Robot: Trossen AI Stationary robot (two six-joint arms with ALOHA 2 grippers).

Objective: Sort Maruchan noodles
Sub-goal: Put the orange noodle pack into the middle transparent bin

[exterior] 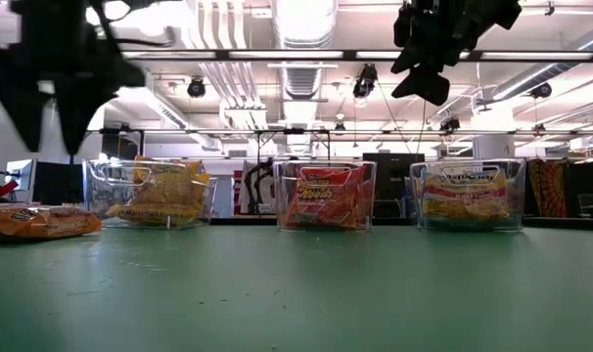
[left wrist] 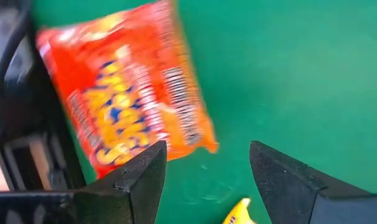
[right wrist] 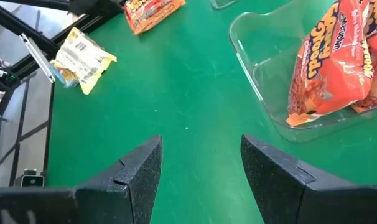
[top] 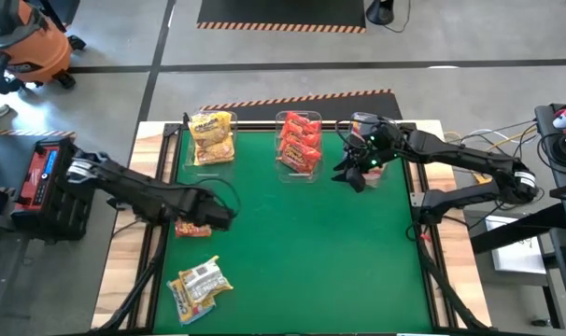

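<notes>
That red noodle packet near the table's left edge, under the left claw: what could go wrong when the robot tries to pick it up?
The red packet lies close to the green mat's left edge, so a nudge from the open left gripper might push it off. It is flat and crinkly, so the fingers could slip. The yellow packet lying nearby could be bumped too.
</notes>
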